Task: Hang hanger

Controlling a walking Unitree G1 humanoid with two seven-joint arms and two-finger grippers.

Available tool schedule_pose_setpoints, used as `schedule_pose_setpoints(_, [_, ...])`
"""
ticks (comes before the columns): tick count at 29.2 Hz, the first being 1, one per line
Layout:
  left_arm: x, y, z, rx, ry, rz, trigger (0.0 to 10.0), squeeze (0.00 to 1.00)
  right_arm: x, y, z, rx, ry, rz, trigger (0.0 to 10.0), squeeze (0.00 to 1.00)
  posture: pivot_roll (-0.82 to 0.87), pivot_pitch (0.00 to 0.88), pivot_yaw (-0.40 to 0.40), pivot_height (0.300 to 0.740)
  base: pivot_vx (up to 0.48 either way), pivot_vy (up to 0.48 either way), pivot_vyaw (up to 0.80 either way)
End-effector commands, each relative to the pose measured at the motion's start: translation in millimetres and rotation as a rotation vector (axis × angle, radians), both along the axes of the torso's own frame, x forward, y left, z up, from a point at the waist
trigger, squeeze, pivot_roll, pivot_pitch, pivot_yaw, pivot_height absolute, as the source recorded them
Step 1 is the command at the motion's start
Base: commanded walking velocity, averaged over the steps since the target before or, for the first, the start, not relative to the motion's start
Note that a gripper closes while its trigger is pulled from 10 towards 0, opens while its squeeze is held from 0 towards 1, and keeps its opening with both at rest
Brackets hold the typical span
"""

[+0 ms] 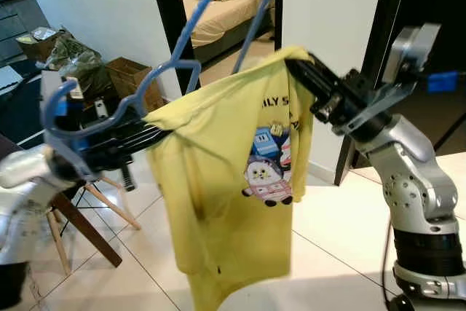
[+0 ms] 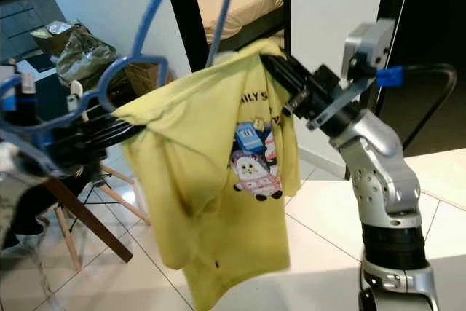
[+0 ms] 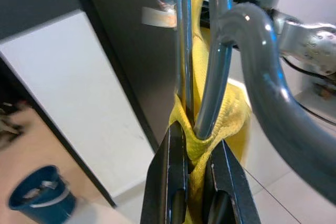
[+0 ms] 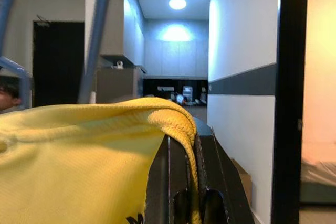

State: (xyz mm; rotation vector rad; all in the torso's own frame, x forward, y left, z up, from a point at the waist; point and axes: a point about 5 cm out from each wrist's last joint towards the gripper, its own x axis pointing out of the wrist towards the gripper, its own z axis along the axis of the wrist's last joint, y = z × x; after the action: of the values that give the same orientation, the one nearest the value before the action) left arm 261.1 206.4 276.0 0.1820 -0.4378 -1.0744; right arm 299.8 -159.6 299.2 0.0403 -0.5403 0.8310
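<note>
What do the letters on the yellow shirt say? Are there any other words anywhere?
"ILY S": black letters on the yellow shirt, above the cartoon picture; the rest of the line is hidden by folds and the right claw.
The small print inside the cartoon picture is too blurred to read.
No other words can be made out.

Bed [image 1: 226, 20] through doorway — cardboard box [image 1: 135, 78], wooden stool [image 1: 87, 216].
</note>
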Motion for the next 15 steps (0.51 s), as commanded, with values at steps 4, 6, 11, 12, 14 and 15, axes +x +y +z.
schedule_pose_setpoints(4, [-0.9, 18.1, 5.0, 0.092, 0.07, -0.045, 1.0, 0.0, -1.8, -1.1, 2.0, 0.005, -0.032, -0.015, 0.0, 0.0, -0.05, 0.0, 0.135, 0.74, 0.0, 0.0, 0.0])
schedule_pose_setpoints(6, [-0.9, 22.4, 4.1, 0.12, 0.098, -0.056, 1.1, 0.0, -2.1, -2.3, 1.3, 0.005, -0.034, -0.018, 0.0, 0.0, -0.05, 0.0, 0.137, 0.74, 0.0, 0.0, 0.0])
schedule_pose_setpoints(11, [-1.6, 37.2, 1.2, 0.2, 0.171, -0.067, 1.3, 0.0, -3.9, -4.5, -1.2, 0.002, -0.039, -0.018, 0.0, 0.0, -0.04, 0.0, 0.143, 0.74, 0.0, 0.0, 0.0])
schedule_pose_setpoints(12, [-2.5, 46.1, -0.2, 0.237, 0.215, -0.072, 1.2, 0.0, -5.6, -5.1, -2.4, -0.004, -0.041, -0.011, 0.0, 0.0, -0.04, 0.0, 0.145, 0.74, 0.0, 0.0, 0.0])
schedule_pose_setpoints(14, [-3.6, 62.9, -1.4, 0.308, 0.278, -0.058, 1.5, 0.0, -8.9, -6.7, -4.7, -0.019, -0.04, 0.008, 0.0, 0.0, -0.04, 0.0, 0.145, 0.74, 0.0, 0.0, 0.0])
schedule_pose_setpoints(15, [-4.2, 67.6, -1.3, 0.324, 0.3, -0.057, 2.1, 0.0, -9.8, -7.2, -5.4, -0.028, -0.04, 0.013, 0.0, 0.0, -0.04, 0.0, 0.145, 0.74, 0.0, 0.0, 0.0])
